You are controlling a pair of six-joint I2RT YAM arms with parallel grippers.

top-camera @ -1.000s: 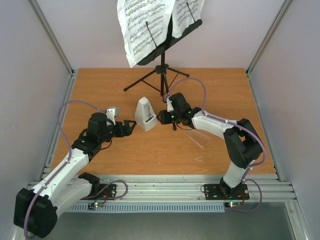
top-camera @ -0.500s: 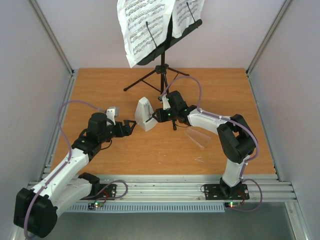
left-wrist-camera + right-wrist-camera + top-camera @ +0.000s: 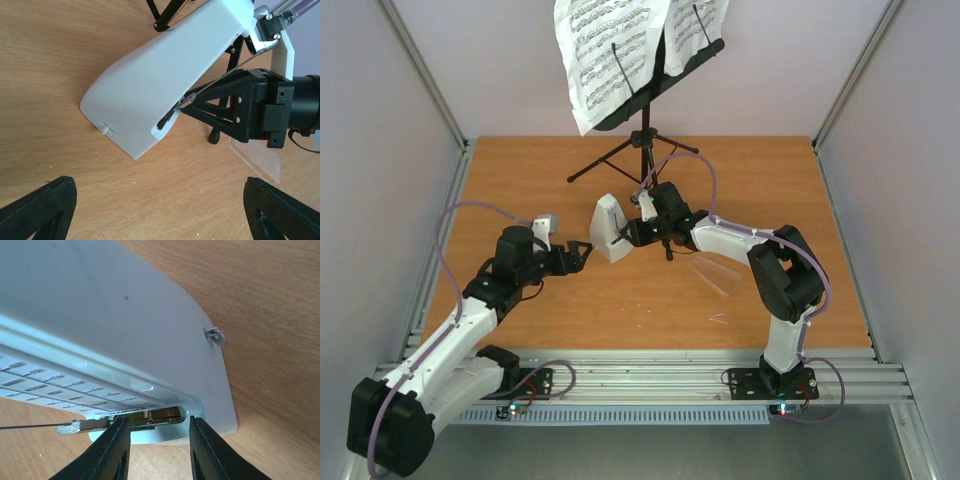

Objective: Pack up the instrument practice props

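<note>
**Right hand** [image 3: 155, 452]: fingers [image 3: 112, 452] partly spread, nothing pinched between them. The tips sit at the foot of the metronome [image 3: 608, 226], on its scale face, straddling the brass pivot [image 3: 150, 415] in the bottom slot. Cannot tell whether they touch the casing. The pendulum [image 3: 82, 427] is swung out sideways, and its thin rod runs away from the hand just outside one finger.

Judgement: the hand is set this low to work at the pendulum's root and bring it back in line with the face. The cover probably won't seat over a swung-out rod.

**Left hand** [image 3: 160, 205]: spread wide, empty, raised over the surface [image 3: 520, 180]. The metronome stands just ahead of its tips, not touching, with the right hand on the far side of the casing.

Judgement: this hand is a backstop. The casing looks light, and a sideways push at its base could slide or tip it toward this hand.

**Clear cover** [image 3: 717, 274]: lies flat on the surface behind the right hand, beside its forearm and apart from the metronome.

**Music stand** [image 3: 642, 150]: upright beyond the right hand, sheet pages [image 3: 610, 50] on its desk, one leg reaching down right beside the right hand.

Judgement: packing is at an early stage. The metronome is uncovered, and the stand and pages are not yet handled.

Risk: the rod is thin, so a finger could catch and bend it.
</note>
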